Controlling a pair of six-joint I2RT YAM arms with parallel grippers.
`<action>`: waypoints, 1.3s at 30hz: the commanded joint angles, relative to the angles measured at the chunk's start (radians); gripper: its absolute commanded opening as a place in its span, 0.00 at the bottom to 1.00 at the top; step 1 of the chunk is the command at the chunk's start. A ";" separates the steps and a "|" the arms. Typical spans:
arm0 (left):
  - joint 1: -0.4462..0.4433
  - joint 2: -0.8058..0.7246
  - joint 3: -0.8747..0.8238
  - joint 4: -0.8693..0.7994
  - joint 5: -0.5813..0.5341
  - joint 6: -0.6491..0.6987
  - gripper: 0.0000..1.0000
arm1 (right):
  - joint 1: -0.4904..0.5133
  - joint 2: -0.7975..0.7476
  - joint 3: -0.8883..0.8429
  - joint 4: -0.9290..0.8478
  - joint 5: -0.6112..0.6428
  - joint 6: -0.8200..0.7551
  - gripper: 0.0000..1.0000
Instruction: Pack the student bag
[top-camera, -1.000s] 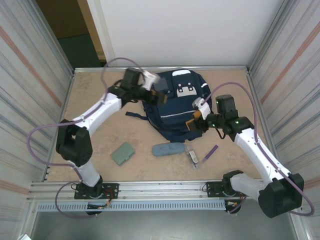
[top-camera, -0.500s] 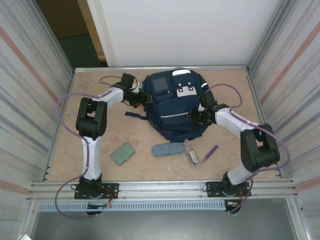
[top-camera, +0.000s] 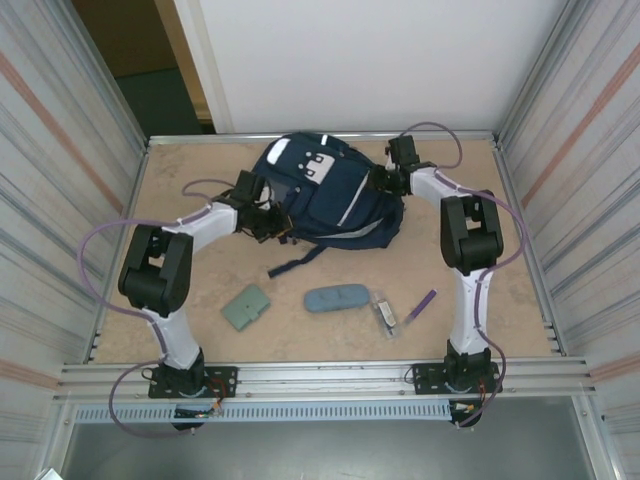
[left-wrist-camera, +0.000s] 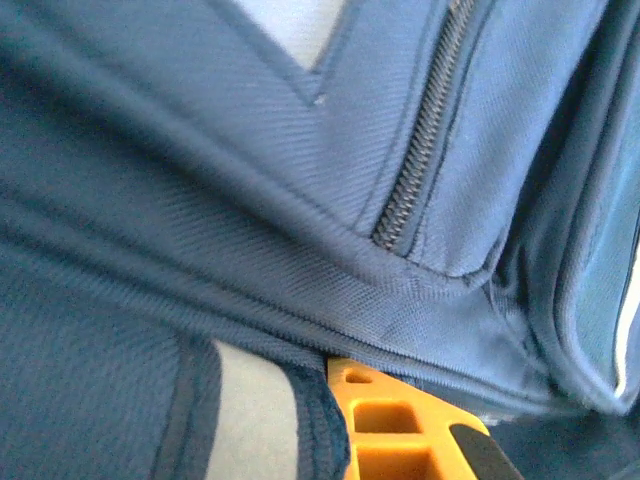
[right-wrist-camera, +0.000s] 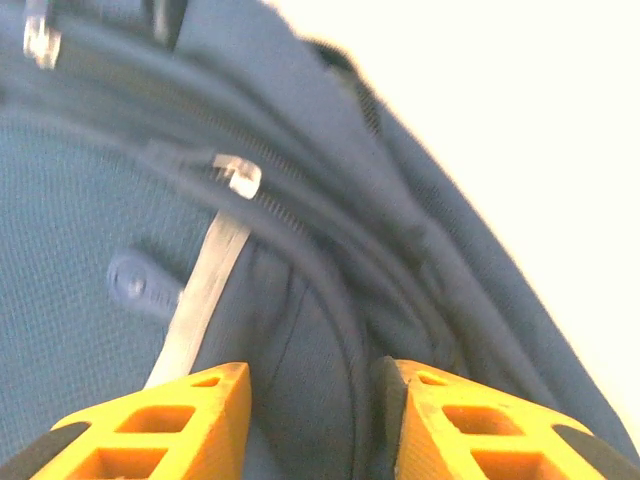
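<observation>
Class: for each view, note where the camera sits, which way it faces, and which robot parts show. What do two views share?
Top external: above, behind the bases, looking down at the table; both arms, left gripper and right gripper at the student bag.
Left wrist: on the left arm, facing bag fabric; one orange finger.
Right wrist: on the right arm, facing a zipper; two orange fingers.
Both wrist views share the bag.

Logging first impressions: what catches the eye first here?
The navy student bag sits at the table's far middle, an arm reaching in from each side. The left gripper is shut at its left edge; the right gripper straddles a fold on its right.
</observation>
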 joint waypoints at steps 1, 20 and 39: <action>-0.061 -0.059 -0.053 0.033 0.042 -0.193 0.00 | -0.008 -0.054 0.005 -0.072 -0.046 -0.033 0.44; -0.127 -0.089 0.109 -0.091 0.108 -0.525 0.04 | 0.659 -0.751 -0.699 0.022 0.376 0.205 0.50; -0.152 -0.132 0.077 -0.080 0.194 -0.597 0.04 | 0.775 -0.323 -0.381 -0.001 0.874 0.259 0.22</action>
